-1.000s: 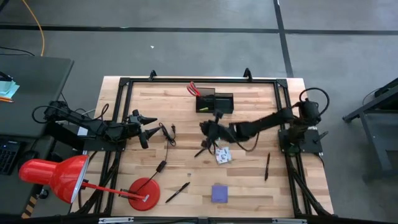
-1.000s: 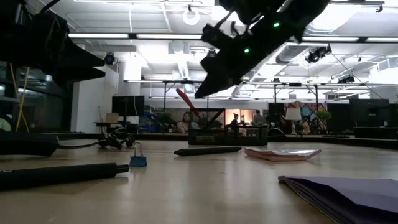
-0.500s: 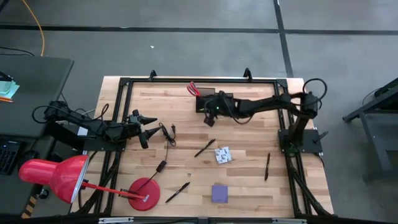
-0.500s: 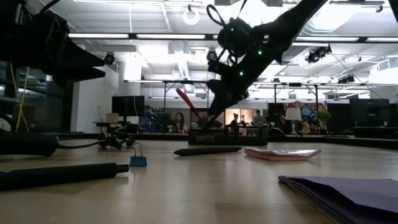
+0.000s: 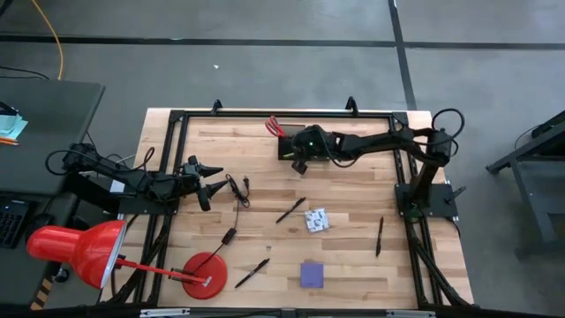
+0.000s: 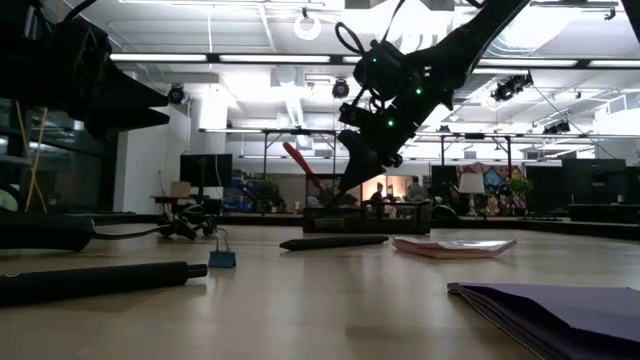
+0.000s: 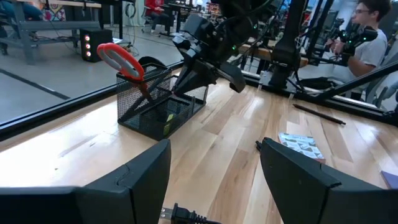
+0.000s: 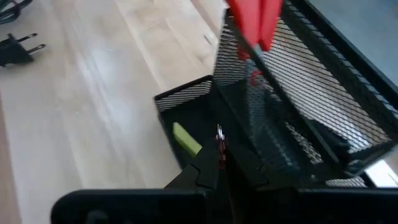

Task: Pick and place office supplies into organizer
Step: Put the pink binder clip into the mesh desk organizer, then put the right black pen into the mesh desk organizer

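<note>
Closed gripper poised over the organizer

The right gripper hangs over the organizer (image 5: 305,144), its closed fingers empty, their tips above the low tray beside the cup holding the red-handled scissors (image 7: 122,60). A slim black pen on the table looks light, stiff and smooth, likely to slip or swing unless held mid-barrel. A yellow piece (image 8: 186,138) lies in the tray. Well away from the organizer, the left gripper (image 5: 207,179) waits over the surface (image 5: 353,256) with fingers spread.

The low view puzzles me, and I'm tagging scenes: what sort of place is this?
Probably a robotics lab in an open workshop hall. A wooden table carries two arms, a framed rig stands behind it, and a person sits at another workstation.
</note>
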Controlling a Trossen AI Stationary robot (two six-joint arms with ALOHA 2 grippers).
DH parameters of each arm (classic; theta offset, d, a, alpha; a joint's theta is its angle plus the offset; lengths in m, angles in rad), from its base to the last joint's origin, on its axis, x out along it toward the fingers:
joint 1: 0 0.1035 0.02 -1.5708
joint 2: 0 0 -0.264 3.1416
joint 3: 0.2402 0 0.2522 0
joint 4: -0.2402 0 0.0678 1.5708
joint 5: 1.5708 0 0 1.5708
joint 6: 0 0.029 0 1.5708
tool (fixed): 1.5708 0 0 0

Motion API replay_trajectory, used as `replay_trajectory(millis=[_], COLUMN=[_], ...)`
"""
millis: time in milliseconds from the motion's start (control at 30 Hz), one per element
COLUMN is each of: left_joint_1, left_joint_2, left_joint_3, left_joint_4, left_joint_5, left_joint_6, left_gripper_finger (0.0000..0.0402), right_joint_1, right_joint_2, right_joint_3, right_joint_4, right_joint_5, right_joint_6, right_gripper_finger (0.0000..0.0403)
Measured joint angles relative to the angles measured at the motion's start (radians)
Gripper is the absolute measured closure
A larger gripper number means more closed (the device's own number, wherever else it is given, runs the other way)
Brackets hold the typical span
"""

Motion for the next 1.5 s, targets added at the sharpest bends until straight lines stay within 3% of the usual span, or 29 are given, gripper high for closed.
replay_trajectory(millis=[867, 1300, 1500], left_joint_1=[0.000, 0.000, 0.000], left_joint_2=[0.000, 0.000, 0.000], left_joint_3=[0.000, 0.000, 0.000], left_joint_4=[0.000, 0.000, 0.000], left_joint_5=[0.000, 0.000, 0.000], left_joint_6=[0.000, 0.000, 0.000], left_gripper_finger=[0.0169, 0.0169, 0.0169], right_joint_1=[-0.029, -0.029, -0.028], right_joint_2=[0.000, 0.000, 0.000], right_joint_3=[0.000, 0.000, 0.000], right_joint_4=[0.012, 0.011, 0.027], right_joint_5=[-0.053, -0.034, -0.210], right_joint_6=[-0.019, 0.003, 0.063], right_gripper_finger=[0.0377, 0.0334, 0.0334])
